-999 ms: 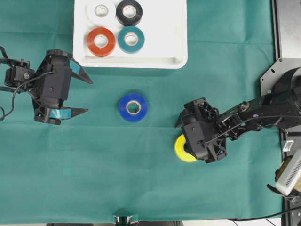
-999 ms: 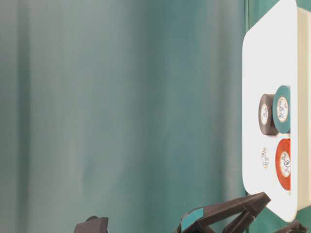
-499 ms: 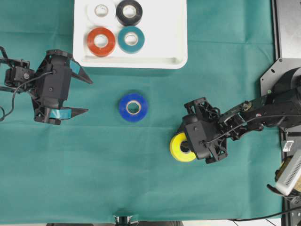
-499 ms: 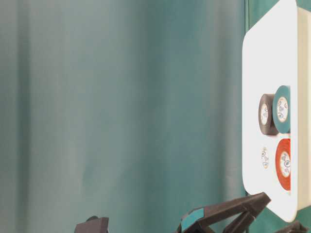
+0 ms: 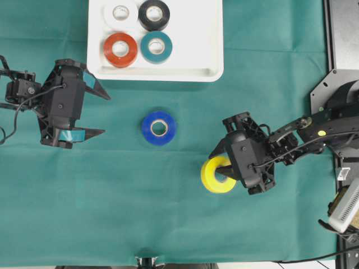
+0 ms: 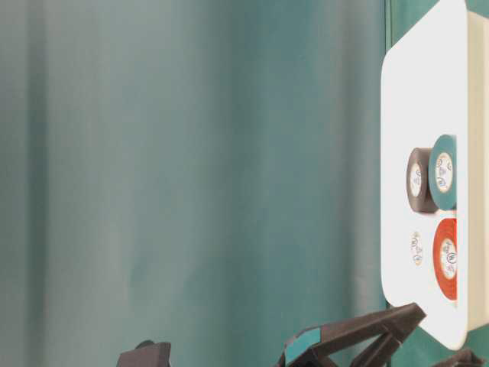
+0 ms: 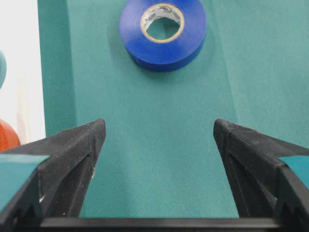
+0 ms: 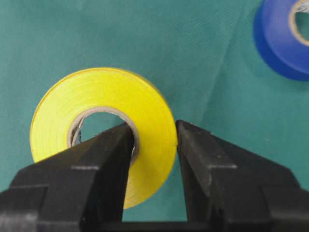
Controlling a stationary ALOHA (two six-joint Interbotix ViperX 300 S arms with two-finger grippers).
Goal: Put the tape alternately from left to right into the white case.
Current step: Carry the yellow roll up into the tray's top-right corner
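My right gripper [image 5: 220,161] is shut on the yellow tape [image 5: 215,177], one finger through its core and the other outside the ring [image 8: 104,121]. The roll hangs tilted, right of centre just above the green cloth. The blue tape [image 5: 159,128] lies flat mid-table, straight ahead of my left gripper [image 5: 105,115]. That gripper is wide open with nothing between its fingers [image 7: 158,128]. The white case [image 5: 190,61] at the top holds the white [image 5: 120,12], black [image 5: 154,14], red-orange [image 5: 120,49] and teal [image 5: 156,47] rolls in its left half.
Green cloth [image 5: 112,213] covers the table. Black metal plates [image 5: 342,33] and a white device [image 5: 348,204] stand along the right edge. The case's right half [image 5: 196,33] is bare. In the table-level view the case [image 6: 412,99] is at the right.
My right gripper has shut on the yellow tape and tipped it up, so more of the ring shows. The left arm and the blue tape have not moved.
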